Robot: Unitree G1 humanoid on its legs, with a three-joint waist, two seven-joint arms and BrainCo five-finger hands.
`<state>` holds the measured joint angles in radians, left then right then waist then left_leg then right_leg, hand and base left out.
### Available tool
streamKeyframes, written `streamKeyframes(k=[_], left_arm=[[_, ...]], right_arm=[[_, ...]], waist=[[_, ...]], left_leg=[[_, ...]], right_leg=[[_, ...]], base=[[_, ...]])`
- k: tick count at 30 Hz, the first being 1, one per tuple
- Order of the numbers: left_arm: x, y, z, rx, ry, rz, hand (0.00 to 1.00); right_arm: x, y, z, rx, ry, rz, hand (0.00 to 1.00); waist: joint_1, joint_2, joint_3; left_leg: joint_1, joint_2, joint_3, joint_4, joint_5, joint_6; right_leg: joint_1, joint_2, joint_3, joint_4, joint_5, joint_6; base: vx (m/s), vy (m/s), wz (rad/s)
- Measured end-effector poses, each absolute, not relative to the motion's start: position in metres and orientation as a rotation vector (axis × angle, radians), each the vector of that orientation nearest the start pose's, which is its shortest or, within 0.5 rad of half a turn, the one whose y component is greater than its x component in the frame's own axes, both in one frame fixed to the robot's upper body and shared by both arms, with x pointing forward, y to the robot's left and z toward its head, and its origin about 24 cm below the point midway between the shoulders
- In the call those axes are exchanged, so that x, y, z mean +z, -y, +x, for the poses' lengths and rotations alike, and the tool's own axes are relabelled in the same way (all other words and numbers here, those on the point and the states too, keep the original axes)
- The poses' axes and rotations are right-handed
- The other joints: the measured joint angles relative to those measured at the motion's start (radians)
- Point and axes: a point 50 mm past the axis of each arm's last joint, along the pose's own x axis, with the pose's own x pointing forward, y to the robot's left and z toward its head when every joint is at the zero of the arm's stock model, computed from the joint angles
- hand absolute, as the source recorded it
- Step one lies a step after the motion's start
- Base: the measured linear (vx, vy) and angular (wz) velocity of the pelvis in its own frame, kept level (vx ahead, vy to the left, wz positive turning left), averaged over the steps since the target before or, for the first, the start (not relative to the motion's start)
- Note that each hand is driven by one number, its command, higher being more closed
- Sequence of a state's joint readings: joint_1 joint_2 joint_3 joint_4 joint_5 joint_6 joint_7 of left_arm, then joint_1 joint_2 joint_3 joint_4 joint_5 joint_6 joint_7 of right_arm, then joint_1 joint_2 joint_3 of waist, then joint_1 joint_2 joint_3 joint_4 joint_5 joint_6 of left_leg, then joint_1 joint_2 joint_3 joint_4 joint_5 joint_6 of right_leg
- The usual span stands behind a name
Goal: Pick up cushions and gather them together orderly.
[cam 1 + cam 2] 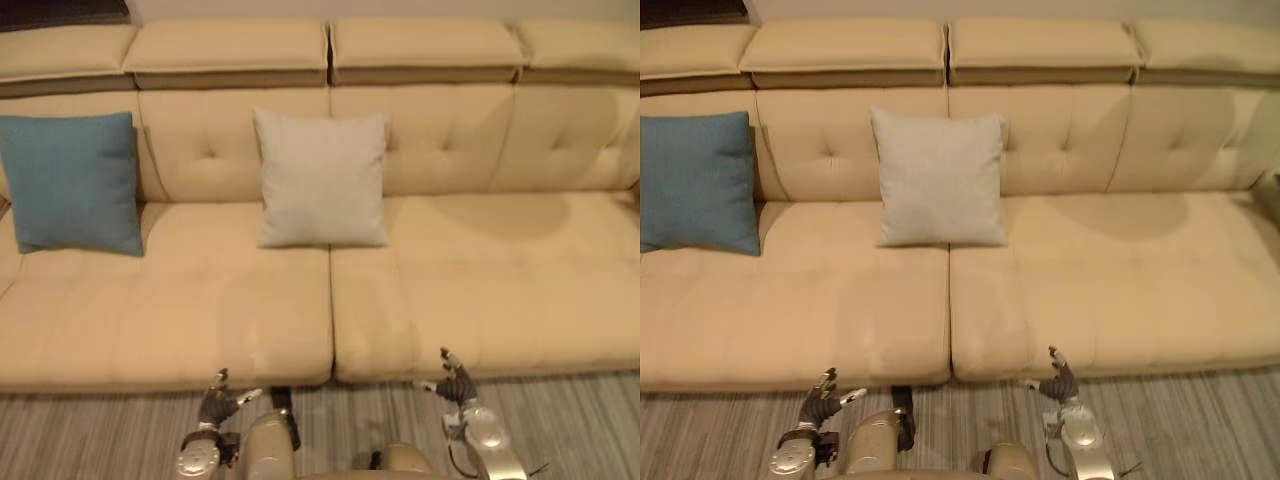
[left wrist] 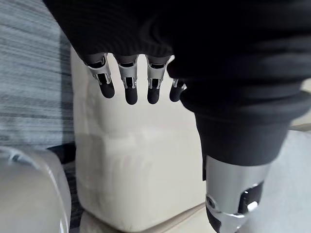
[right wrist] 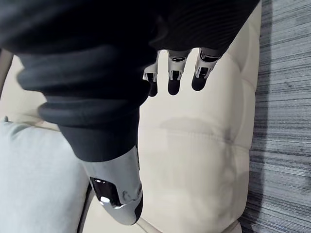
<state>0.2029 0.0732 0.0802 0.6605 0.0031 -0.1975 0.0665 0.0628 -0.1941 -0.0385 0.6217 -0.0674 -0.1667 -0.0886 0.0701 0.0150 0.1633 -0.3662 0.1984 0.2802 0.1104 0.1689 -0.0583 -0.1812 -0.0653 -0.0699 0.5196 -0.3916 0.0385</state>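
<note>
A long cream sofa (image 1: 480,290) with a button-tufted back runs across the scene, seen from above its front edge. Two square cushions lean upright against the backrest, their lower edges resting on the seat.

The robot's left hand (image 1: 222,400) and right hand (image 1: 455,385) hang low at the front edge of the seat, above a grey striped carpet (image 1: 90,435). Both cushions are well apart from the hands, across the full depth of the seat.

The pale grey cushion (image 1: 322,178) stands straight ahead, roughly between the two hands and slightly towards the left hand's side. Its lower edge crosses the seam where two seat pads meet. It is plain and softly plump, with slightly pointed corners.

The blue cushion (image 1: 72,182) stands ahead of the left hand and far out to its left, farthest of all from the right hand. It is a muted teal with a fine woven texture. A stretch of bare backrest separates the two cushions.

The left hand is empty, its fingers (image 2: 127,85) straight and slightly spread with the thumb held apart, and the cream sofa front lies beyond them. The right hand is the same, with relaxed, extended fingers (image 3: 175,77) holding nothing over the seat edge.
</note>
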Motion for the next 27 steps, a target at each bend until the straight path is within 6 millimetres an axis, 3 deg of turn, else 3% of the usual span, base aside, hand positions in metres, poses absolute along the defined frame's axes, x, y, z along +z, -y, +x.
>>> streamKeyframes(k=[1,3,4,6,8,10,14,18,20,22,23,27], left_arm=[[-0.115,-0.193,0.138,0.200,-0.653,0.047,0.00],[-0.114,-0.193,0.139,0.203,-0.648,0.040,0.00],[-0.115,-0.193,0.136,0.206,-0.656,0.039,0.00],[-0.116,-0.194,0.133,0.210,-0.662,0.039,0.00],[-0.115,-0.195,0.132,0.216,-0.655,0.038,0.00],[-0.114,-0.195,0.134,0.217,-0.649,0.033,0.00],[-0.110,-0.196,0.144,0.208,-0.619,0.042,0.00],[-0.109,-0.200,0.144,0.204,-0.618,0.058,0.00],[-0.107,-0.199,0.146,0.200,-0.608,0.060,0.00],[-0.101,-0.198,0.150,0.204,-0.571,0.055,0.00],[-0.098,-0.199,0.153,0.206,-0.557,0.055,0.00],[-0.091,-0.196,0.165,0.198,-0.512,0.051,0.00]], right_arm=[[-0.080,0.228,0.191,-0.171,-0.502,-0.264,0.00],[-0.081,0.230,0.189,-0.191,-0.507,-0.245,0.00],[-0.080,0.230,0.190,-0.196,-0.500,-0.238,0.00],[-0.079,0.231,0.190,-0.201,-0.495,-0.239,0.00],[-0.078,0.234,0.190,-0.208,-0.496,-0.239,0.00],[-0.081,0.233,0.187,-0.212,-0.508,-0.231,0.00],[-0.088,0.237,0.172,-0.247,-0.549,-0.215,0.00],[-0.094,0.236,0.164,-0.266,-0.579,-0.190,0.00],[-0.092,0.230,0.168,-0.261,-0.560,-0.173,0.00],[-0.086,0.225,0.179,-0.264,-0.517,-0.137,0.00],[-0.084,0.225,0.182,-0.268,-0.508,-0.131,0.00],[-0.085,0.232,0.185,-0.312,-0.513,-0.128,0.00]], waist=[[-0.016,0.009,0.010],[-0.023,0.005,0.009],[-0.032,-0.006,0.014],[-0.029,0.002,0.011],[-0.026,0.020,0.006],[-0.032,0.030,-0.001],[-0.055,0.024,-0.015],[-0.058,0.019,-0.018],[-0.057,0.018,-0.017],[-0.058,0.018,-0.015],[-0.059,0.019,-0.015],[-0.090,0.033,0.004]], left_leg=[[0.010,-0.004,-0.038,-0.053,-0.052,-0.071],[0.015,-0.012,-0.038,0.018,-0.056,-0.066],[0.028,-0.028,-0.046,0.155,-0.076,-0.039],[0.070,-0.041,-0.077,0.224,-0.166,-0.031],[0.126,-0.045,-0.136,0.196,-0.230,-0.037],[0.181,-0.061,-0.143,0.111,-0.236,-0.036],[0.199,-0.078,-0.129,0.034,-0.211,-0.026],[0.238,-0.080,-0.033,0.035,-0.211,-0.008],[0.239,-0.071,0.018,0.081,-0.245,0.001],[0.236,-0.028,0.151,0.165,-0.322,0.001],[0.236,-0.009,0.200,0.184,-0.350,0.000],[0.332,0.038,0.442,0.182,-0.412,-0.027]], right_leg=[[-0.001,0.006,-0.028,-0.042,0.041,-0.027],[0.000,-0.008,-0.037,-0.074,0.075,-0.046],[-0.006,-0.016,-0.029,-0.095,0.100,-0.049],[-0.021,-0.008,0.005,-0.111,0.125,-0.042],[-0.037,0.013,0.044,-0.135,0.160,-0.035],[-0.035,0.018,0.071,-0.147,0.179,-0.024],[-0.011,0.008,0.090,-0.259,0.247,0.008],[-0.002,0.022,0.192,-0.335,0.318,0.025],[-0.018,0.039,0.261,-0.340,0.335,0.033],[-0.074,0.076,0.350,-0.347,0.384,0.039],[-0.088,0.075,0.323,-0.364,0.394,0.019],[-0.133,-0.103,-0.263,-0.308,0.375,-0.141]], base=[[-0.35,-0.133,0.23],[-0.28,-0.106,0.15],[-0.20,-0.093,-0.07],[-0.15,-0.034,-0.35],[-0.16,0.069,-0.60],[-0.12,0.104,-0.44],[-0.08,0.103,-0.18],[-0.01,0.098,-0.73],[0.00,0.082,-1.28],[-0.05,0.090,-2.02],[-0.09,0.055,-2.16],[0.01,0.048,-1.92]])
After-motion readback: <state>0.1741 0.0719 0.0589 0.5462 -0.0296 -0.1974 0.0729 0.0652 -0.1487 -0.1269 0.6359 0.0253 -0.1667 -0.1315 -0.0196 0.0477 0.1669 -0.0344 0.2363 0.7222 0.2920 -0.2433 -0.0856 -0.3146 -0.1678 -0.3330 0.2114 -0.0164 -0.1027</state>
